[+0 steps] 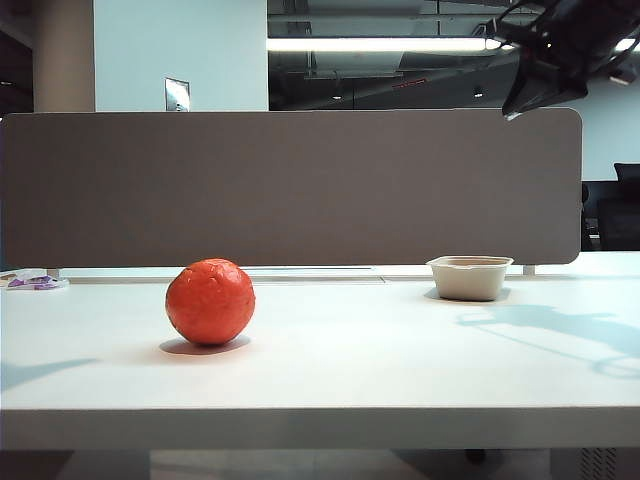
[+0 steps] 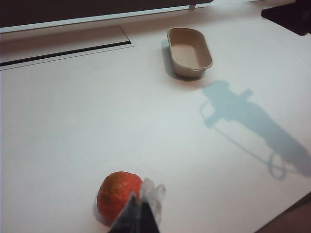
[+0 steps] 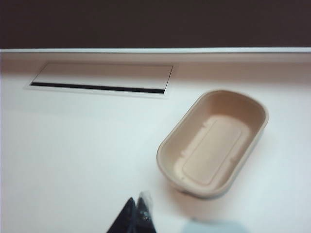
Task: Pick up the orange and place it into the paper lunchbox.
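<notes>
The left gripper (image 2: 141, 206), its fingers pressed together and holding nothing, hangs above the white table (image 1: 400, 350) with its dark tips showing just beside the orange (image 2: 119, 194) in the left wrist view; the tips do not touch the fruit. The right gripper (image 3: 136, 213), likewise closed and empty, is poised over the table near the lunchbox (image 3: 214, 143), its fingertips seen close to the tray's near rim but apart from it. In the exterior view, the orange (image 1: 210, 302) sits on the table's left half, glossy and bumpy-skinned, casting a small shadow beneath it. The lunchbox (image 1: 470, 277), a beige oblong tray with rounded corners and a rolled rim, stands empty farther back on the right half, well apart from the fruit. A dark part of one arm (image 1: 555, 50) juts into the upper right corner of the exterior view, and an arm's shadow falls across the tabletop right of the tray. A long grey partition (image 1: 290, 190) runs behind the table, and a rectangular cable hatch (image 3: 102, 80) lies flush in the surface near its back edge.
</notes>
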You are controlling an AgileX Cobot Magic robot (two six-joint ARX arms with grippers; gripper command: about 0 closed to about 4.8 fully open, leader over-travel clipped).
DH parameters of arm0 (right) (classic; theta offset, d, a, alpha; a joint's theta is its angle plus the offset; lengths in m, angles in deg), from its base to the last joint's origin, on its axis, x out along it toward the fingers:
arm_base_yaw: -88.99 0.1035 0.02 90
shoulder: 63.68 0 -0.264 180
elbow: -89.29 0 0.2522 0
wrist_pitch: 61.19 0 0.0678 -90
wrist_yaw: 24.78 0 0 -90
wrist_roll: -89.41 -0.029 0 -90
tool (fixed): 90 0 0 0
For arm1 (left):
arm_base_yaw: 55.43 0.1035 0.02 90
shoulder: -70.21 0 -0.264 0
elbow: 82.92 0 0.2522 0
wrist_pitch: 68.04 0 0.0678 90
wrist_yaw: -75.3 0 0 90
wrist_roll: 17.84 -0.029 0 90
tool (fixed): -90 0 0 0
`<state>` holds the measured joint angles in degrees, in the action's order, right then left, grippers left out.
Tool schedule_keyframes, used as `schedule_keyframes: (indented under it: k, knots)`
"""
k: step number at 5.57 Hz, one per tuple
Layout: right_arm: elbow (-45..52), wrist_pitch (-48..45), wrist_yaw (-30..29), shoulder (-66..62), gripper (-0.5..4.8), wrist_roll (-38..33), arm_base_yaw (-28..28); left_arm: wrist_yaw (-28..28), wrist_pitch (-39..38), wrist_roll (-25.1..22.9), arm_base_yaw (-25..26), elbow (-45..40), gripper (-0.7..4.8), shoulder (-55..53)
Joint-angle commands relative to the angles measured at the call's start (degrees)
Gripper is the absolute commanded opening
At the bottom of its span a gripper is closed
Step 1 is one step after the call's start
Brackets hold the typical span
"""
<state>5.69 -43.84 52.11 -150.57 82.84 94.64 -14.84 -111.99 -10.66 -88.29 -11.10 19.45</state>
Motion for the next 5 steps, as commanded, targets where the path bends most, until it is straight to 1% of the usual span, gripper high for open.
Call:
schedule_keyframes:
  k: [1,2,3,4,5]
  knots:
    - [-17.35,-3.39,4.81,-24.5,4.79,-18.23,-3.06,0.13,0.28,-0.28,0.04,0.2,-0.05,-0.31]
    - [-20.46,-3.69,8.81,-28.52,4.79,-18.51,-3.08,0.15,0.28,-0.28,0.04,0.17,-0.05,-0.33]
    - [-23.06,-3.67,9.94,-33.38,4.79,-18.56,-3.08,0.13,0.33,-0.31,0.04,0.17,-0.05,-0.42]
    - [-23.15,-3.76,10.51,-34.07,4.79,-18.56,-3.08,0.11,0.37,-0.31,0.04,0.17,-0.05,-0.42]
    - [-23.12,-3.65,11.8,-39.58,1.82,-18.93,-3.17,0.11,0.42,-0.31,0.04,0.17,-0.05,-0.44]
